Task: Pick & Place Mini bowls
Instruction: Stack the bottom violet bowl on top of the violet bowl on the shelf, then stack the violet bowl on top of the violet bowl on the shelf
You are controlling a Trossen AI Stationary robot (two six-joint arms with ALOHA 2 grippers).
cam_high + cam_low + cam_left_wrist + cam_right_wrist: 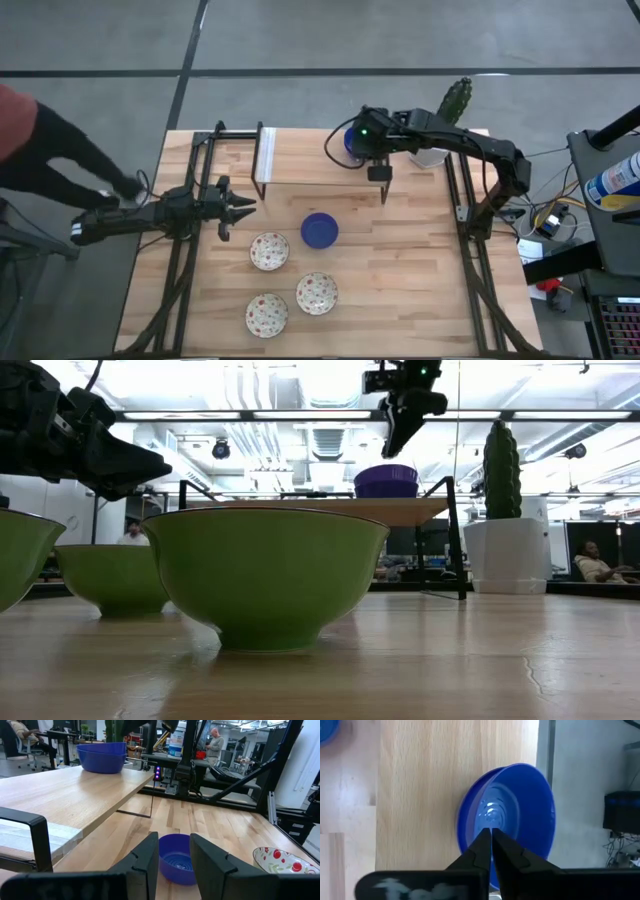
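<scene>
Right claw [491, 836] closed, empty, above stacked blue bowls [512, 815] on shelf [310, 150]. Left claw [174, 851] open, facing lone blue bowl [176, 865]. Stack visible only from side.

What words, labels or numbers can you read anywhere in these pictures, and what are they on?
No text can be read in any view.
Bottle at the high view's right edge: it has a blue and white label, but the print is too small to read.
Blue bowls, speckled bowls and table: no markings show.
</scene>
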